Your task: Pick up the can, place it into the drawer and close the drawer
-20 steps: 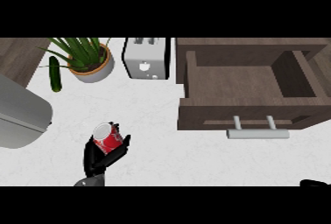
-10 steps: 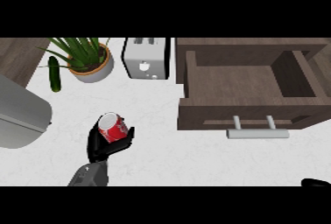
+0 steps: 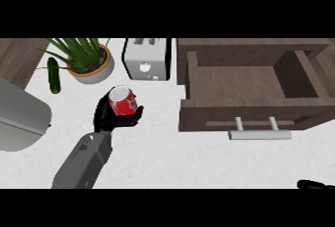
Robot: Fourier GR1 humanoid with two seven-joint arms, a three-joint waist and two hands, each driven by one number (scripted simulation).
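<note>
Grey forearm, black hands

The left forearm is a mid-grey shell, boxy with rounded edges and a slightly lighter upper face, with a dark recessed patch and small light, screw-like spots on it. At the wrist it meets the left hand, which is matt black all over, its slim fingers and thumb the same black. Of the right hand only a small black sliver shows at the lower right edge.
</note>
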